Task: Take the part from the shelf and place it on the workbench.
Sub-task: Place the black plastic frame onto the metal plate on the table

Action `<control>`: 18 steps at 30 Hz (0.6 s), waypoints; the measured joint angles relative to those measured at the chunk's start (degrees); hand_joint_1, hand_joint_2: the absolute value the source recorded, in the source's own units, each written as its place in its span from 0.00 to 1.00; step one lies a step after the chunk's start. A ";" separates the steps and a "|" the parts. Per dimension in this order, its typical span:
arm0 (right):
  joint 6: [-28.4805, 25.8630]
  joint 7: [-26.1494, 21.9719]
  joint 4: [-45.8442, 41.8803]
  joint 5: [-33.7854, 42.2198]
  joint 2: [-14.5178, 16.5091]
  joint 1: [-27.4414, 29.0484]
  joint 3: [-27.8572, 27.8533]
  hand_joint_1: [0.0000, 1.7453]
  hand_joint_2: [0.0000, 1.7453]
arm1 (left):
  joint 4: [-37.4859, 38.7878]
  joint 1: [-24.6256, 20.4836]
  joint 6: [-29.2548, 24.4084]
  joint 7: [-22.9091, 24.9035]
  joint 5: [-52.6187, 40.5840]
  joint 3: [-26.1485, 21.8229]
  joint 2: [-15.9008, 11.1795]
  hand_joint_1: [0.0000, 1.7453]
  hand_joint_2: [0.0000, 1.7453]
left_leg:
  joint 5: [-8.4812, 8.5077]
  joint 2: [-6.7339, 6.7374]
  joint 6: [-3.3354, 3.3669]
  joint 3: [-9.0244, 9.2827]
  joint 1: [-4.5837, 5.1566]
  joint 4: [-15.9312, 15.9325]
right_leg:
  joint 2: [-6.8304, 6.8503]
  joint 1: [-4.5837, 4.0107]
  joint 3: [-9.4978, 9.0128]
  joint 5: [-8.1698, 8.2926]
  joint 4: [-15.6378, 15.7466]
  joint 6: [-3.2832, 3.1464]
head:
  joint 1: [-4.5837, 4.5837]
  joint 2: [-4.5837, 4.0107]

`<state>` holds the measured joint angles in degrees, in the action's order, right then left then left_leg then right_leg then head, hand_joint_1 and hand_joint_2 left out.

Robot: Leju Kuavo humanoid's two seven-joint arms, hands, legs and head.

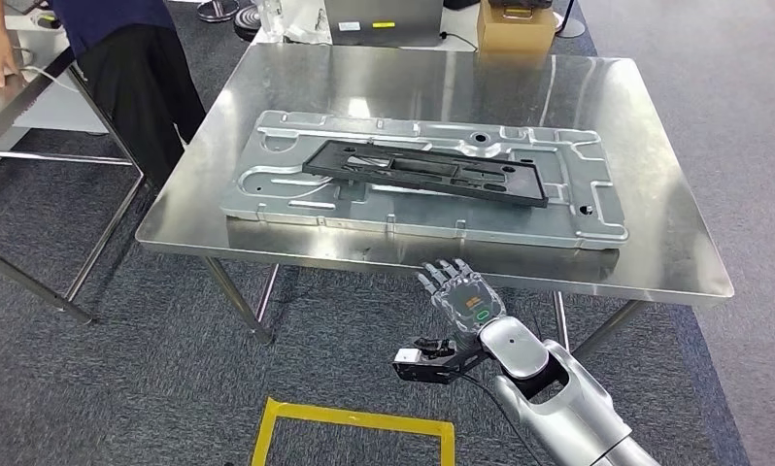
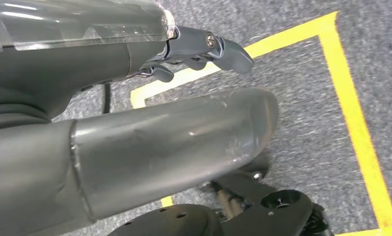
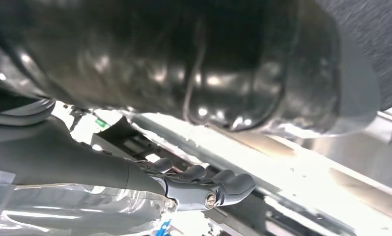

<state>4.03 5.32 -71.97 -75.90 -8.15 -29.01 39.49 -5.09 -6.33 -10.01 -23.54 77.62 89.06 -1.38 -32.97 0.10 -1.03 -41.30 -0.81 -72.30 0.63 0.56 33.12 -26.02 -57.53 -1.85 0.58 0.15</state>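
Note:
A long black plastic frame part (image 1: 427, 173) lies flat on a large stamped silver metal panel (image 1: 267, 194) in the middle of the steel workbench (image 1: 656, 194). My right hand (image 1: 461, 291) hovers just off the bench's near edge, below the panel, fingers spread and holding nothing. In the right wrist view its fingers (image 3: 204, 189) point toward the bright metal bench edge (image 3: 302, 167), apart from it. My left hand (image 2: 174, 128) hangs over the carpet, its fingers (image 2: 209, 49) loosely extended with nothing in them.
A person in dark clothes (image 1: 131, 58) stands at the far left beside a second metal table (image 1: 15, 97). A cardboard box (image 1: 515, 29) and grey equipment (image 1: 384, 19) sit behind the bench. A yellow tape square (image 1: 354, 417) marks the carpet near me.

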 joint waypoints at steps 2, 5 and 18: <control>0.01 -0.02 0.07 0.08 0.00 0.08 0.10 0.00 0.00 | 0.00 -0.01 0.00 0.03 0.14 0.01 -0.01 0.00 0.00 | 1.39 0.01 -0.15 1.40 -0.02 -2.29 | 0.05 -0.03 2.05 1.37 -0.33 0.17 | 0.00 0.00; 0.00 -0.03 0.05 0.16 -0.01 0.08 0.20 0.00 0.00 | 0.00 -0.18 -0.02 0.04 0.27 0.00 -0.03 0.00 0.00 | 3.89 -0.03 0.24 9.63 0.04 7.18 | 0.05 -0.07 4.61 2.93 -1.26 0.79 | -0.01 0.00; -3.44 1.93 -0.31 1.05 -0.73 5.88 -1.15 0.00 0.00 | -0.04 -0.08 -0.27 0.16 1.62 -0.01 0.30 0.00 0.00 | 8.84 0.44 3.98 6.29 0.30 14.78 | -0.44 0.20 6.63 -5.17 -16.80 3.77 | 0.04 0.00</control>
<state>0.59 7.25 -72.28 -74.84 -8.89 -23.13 38.34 -5.14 -6.42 -10.28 -23.38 79.24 89.05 -1.08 -24.12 0.54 2.95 -35.01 -0.51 -57.52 0.19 0.76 39.75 -31.19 -74.33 1.91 0.62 0.15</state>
